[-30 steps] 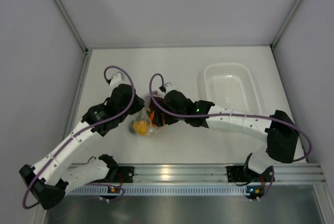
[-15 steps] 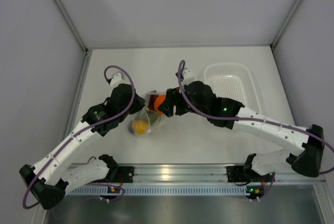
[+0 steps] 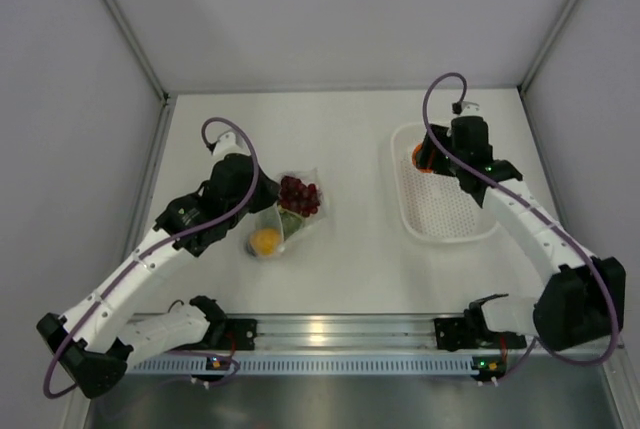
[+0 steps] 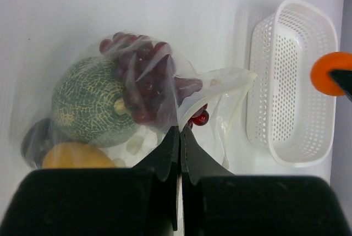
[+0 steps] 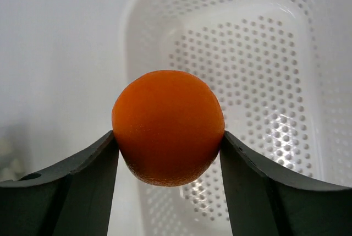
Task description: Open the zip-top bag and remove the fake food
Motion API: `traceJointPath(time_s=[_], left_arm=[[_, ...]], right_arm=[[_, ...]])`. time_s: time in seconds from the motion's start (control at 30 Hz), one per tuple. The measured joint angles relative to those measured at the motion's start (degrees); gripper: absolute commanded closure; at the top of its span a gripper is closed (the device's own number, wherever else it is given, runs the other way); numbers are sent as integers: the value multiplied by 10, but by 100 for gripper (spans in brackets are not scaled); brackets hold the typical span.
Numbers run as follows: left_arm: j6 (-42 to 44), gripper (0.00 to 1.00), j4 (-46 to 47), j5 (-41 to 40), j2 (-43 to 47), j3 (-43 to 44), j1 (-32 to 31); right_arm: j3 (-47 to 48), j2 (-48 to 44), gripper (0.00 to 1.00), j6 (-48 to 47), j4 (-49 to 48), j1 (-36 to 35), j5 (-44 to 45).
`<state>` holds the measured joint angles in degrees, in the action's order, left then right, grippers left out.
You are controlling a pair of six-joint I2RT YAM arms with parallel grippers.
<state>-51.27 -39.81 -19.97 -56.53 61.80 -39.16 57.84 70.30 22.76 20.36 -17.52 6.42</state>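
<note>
My left tool [image 4: 179, 132] is pinched narrow on the zip-top bag [image 4: 214, 90] mouth, holding it up above the desk [image 3: 360, 249] well left of the basket [image 4: 291, 82]. My right tool [image 5: 168, 137] clamps the orange [image 5: 168, 120] over the basket's edge, probably to drop it in.

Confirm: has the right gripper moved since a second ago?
Yes. The right gripper, shut on the orange, went right and away from the zip-top bag, and is now over the white basket's far-left corner.
</note>
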Motion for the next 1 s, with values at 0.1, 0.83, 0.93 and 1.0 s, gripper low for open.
traceJointPath(time_s=[0.1,0.83,0.93,1.0], left_arm=[[5,100,0,9,1,6,0],[28,100,-4,40,1,22,0],[30,100,-3,41,1,22,0],[31,100,-3,41,0,22,0]], right_arm=[[4,84,65,-18,10,47,-1],[-33,63,30,-22,-82,25,-202],[-54,-3,42,-35,-128,-53,-235],[-58,-37,49,-59,-157,-122,-248]])
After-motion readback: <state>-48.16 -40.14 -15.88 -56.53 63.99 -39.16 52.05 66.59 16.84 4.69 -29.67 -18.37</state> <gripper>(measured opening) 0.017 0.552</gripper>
